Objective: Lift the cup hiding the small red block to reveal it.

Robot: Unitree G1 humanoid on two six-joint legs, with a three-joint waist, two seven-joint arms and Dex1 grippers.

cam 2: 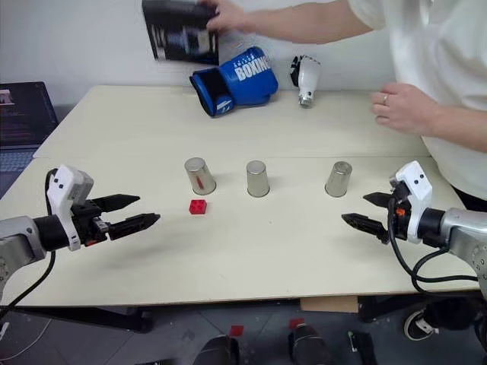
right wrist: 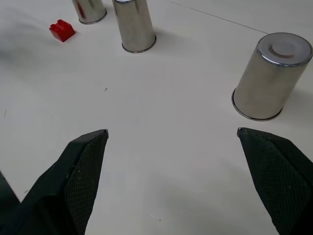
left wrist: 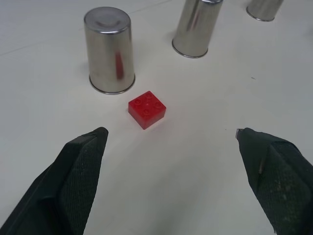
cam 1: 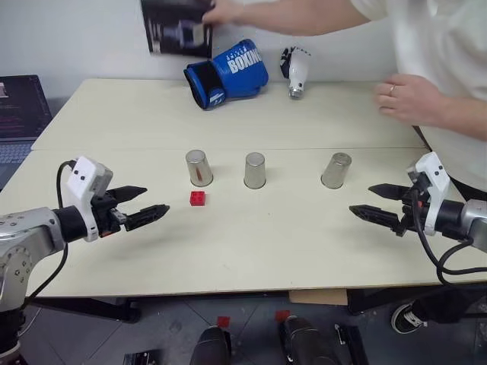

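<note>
Three alike silver steel cups stand upside down in a row on the table: a left cup (cam 1: 198,167), a middle one (cam 1: 255,170) and a right one (cam 1: 335,170). The small red block (cam 1: 198,198) lies uncovered just in front of the left cup, and its red reflects in that cup's side. My left gripper (cam 1: 156,199) hovers open to the left of the block, pointing at it. At the table's right side my right gripper (cam 1: 361,198) hangs open, in front of the right cup and apart from it. Both grippers hold nothing.
A person stands at the far right, one hand (cam 1: 407,97) over the table and the other on a black box (cam 1: 176,26) at the back. A blue boxing glove (cam 1: 226,74) and a white bulb-like object (cam 1: 296,72) lie at the back. A laptop (cam 1: 19,114) sits at far left.
</note>
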